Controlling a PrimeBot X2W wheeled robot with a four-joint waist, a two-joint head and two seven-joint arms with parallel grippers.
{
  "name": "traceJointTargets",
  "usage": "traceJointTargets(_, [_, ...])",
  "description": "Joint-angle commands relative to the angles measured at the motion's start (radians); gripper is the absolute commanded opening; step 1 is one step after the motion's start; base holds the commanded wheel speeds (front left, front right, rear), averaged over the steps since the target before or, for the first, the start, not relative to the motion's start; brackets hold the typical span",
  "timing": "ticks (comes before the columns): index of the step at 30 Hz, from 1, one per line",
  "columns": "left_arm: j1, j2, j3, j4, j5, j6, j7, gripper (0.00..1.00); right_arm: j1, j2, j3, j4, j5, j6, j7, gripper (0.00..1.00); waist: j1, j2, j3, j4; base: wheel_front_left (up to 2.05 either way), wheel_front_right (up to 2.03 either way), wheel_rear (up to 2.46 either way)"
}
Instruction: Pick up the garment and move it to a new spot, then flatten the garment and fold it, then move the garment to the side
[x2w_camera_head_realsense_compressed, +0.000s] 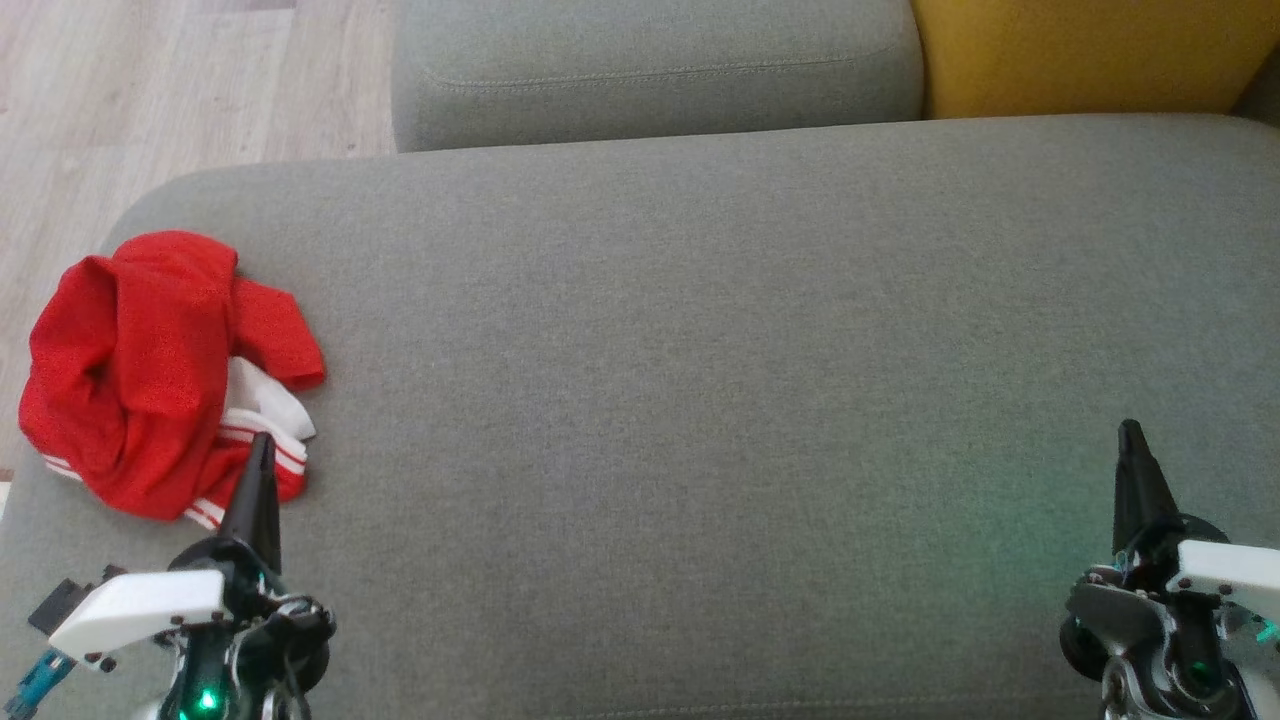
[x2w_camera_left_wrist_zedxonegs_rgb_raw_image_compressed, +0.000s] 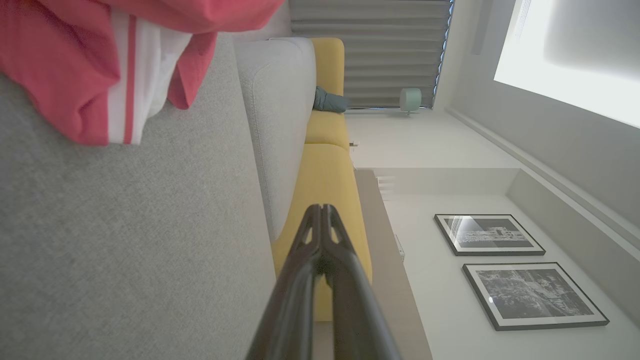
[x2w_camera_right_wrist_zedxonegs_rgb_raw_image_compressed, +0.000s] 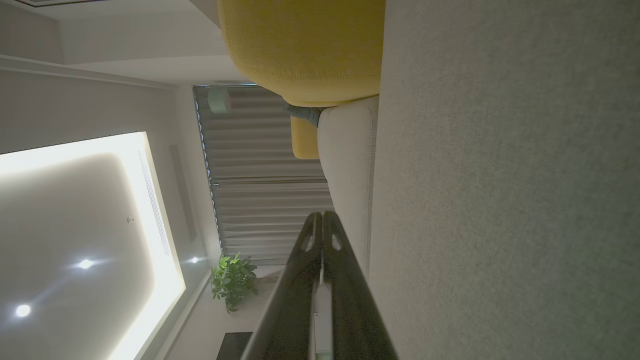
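garment (x2w_camera_head_realsense_compressed: 140, 370): red heap at the grey cushion's (x2w_camera_head_realsense_compressed: 700, 350) left edge
left gripper (x2w_camera_head_realsense_compressed: 262, 442): pinched together, empty, just beside it
right gripper (x2w_camera_head_realsense_compressed: 1131, 430): same, near right edge
step: pickup, I'd say left has to open first

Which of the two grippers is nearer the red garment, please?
The left gripper, its tip beside the red garment; the right gripper sits far across the grey cushion.
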Motion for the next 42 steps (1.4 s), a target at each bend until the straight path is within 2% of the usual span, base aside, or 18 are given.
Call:
traceJointTargets(1, [-0.054,0.008,0.035,-0.03,-0.004,-0.007,0.008,0.0,-0.053,-0.005,0.021,-0.031,-0.003,-0.001,0.006,0.0,0.0,0.0,0.0,0.0,0.0,0.0,0.0])
traceJointTargets(18, [-0.054,0.008,0.035,-0.03,-0.004,-0.007,0.008,0.0,-0.053,-0.005,0.021,-0.031,-0.003,-0.001,0.006,0.0,0.0,0.0,0.0,0.0,0.0,0.0,0.0])
traceJointTargets(19, [0.0,0.0,0.0,0.0,0.0,0.0,0.0,1.0,0.0,0.0,0.0,0.0,0.0,0.0,0.0,1.0,0.0,0.0,0.0,0.0,0.0,0.0,0.0])
traceJointTargets(22, [0.013,-0.003,-0.004,0.029,0.001,0.001,-0.003,1.0,0.012,0.002,0.002,0.028,-0.001,0.0,-0.001,1.0,0.0,0.0,0.0,0.0,0.0,0.0,0.0])
traceJointTargets(34, [0.001,0.0,-0.033,0.006,0.011,0.001,-0.031,1.0,0.01,-0.004,0.025,0.003,-0.025,0.0,-0.03,1.0,0.0,0.0,-0.001,0.0,0.0,0.0,0.0])
traceJointTargets(42, [-0.012,0.013,-0.054,-0.012,0.084,0.0,-0.059,1.0,0.002,-0.029,0.048,-0.014,-0.119,0.0,-0.057,1.0,0.0,0.0,-0.004,0.0,0.0,0.0,0.0])
